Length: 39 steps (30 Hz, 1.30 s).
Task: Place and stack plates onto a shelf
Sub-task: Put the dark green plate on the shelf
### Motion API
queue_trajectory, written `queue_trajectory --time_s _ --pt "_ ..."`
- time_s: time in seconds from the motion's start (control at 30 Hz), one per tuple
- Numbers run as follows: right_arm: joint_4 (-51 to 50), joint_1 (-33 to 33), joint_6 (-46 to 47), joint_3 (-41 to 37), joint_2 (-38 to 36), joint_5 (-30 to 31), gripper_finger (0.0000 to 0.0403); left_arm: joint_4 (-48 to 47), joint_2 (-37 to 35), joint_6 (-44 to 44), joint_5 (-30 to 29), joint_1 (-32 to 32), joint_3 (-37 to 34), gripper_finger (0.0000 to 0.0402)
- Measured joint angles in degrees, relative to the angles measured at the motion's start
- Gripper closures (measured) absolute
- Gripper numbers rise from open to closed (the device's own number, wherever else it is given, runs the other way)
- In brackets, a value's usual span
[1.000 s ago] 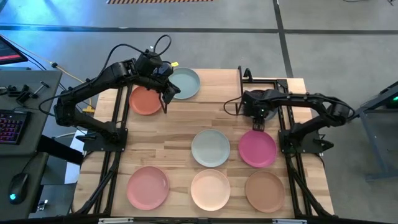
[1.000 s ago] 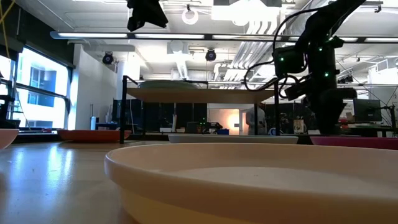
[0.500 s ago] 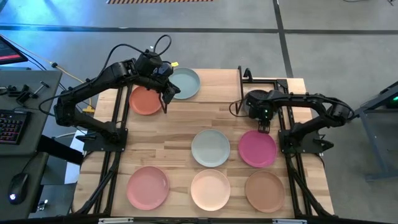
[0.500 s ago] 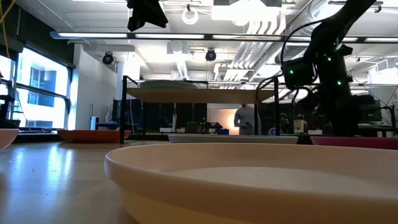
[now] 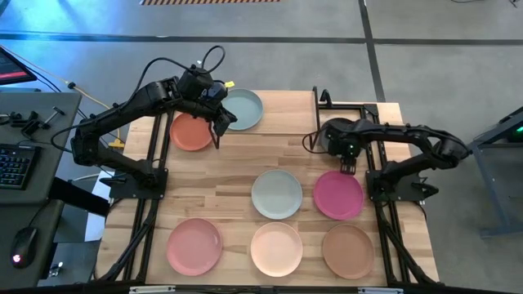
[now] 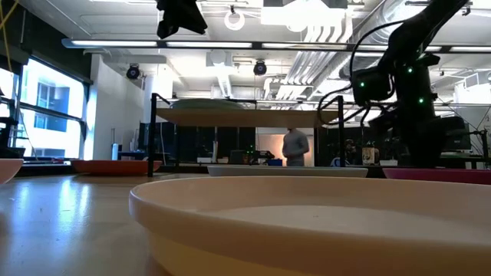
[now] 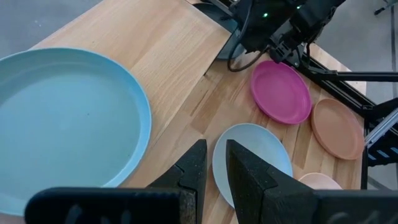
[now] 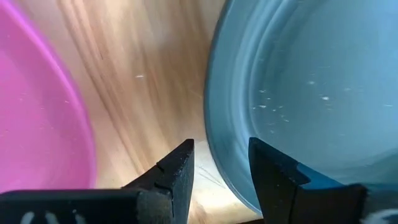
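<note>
A light wooden table stands on a grey workshop floor, with a keyboard and mouse on a desk to one side; the low view looks across it into a lit room where a person stands far off.

At the table's far edge is the shelf, a low riser with a wooden top and thin black legs. One mint plate lies on its left part. An orange plate sits just beside the shelf on the table, not on it.

The left gripper hangs above the gap between these two plates. Its fingers are almost together with only a thin slit between them, and they hold nothing. It is probably clear of the mint plate because that plate is already in place.

The right gripper is low at the far rim of the magenta plate, in the table's middle row. In the right wrist view its fingers stand apart astride the edge of a pale blue-green plate lying just beside the magenta one. The blue-green rim is between them. The gap suggests it is lining up to pinch a rim, most likely the blue-green one.

Along the near edge lie a pink plate, a cream plate and a tan plate, untouched. Most of the stacking looks not yet done.
</note>
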Motion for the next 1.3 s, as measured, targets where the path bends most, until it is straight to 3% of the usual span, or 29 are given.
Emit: queue_trajectory --time_s 0.57,0.83,0.93,1.1,1.3 --pt "10.4 -4.2 -2.1 -2.5 -2.0 -1.7 0.0270 0.5 0.2 0.0 -0.1 0.0 0.0 0.0353" --pt "11.8 -4.2 -0.3 -4.1 -2.0 0.5 0.0274 0.4 0.2 0.0 -0.1 0.0 0.0 0.0353" --pt "11.8 -4.2 0.3 -4.1 -2.0 2.0 0.0301 0.4 0.2 0.0 -0.1 0.0 0.0 0.0353" --pt "11.9 -4.2 0.4 -4.1 -2.0 2.6 0.0385 0.4 0.2 0.0 -0.1 0.0 0.0 0.0353" --pt "10.8 -4.2 0.5 -3.7 -2.0 3.2 0.0395 0.4 0.2 -0.1 -0.1 0.0 0.0 0.0353"
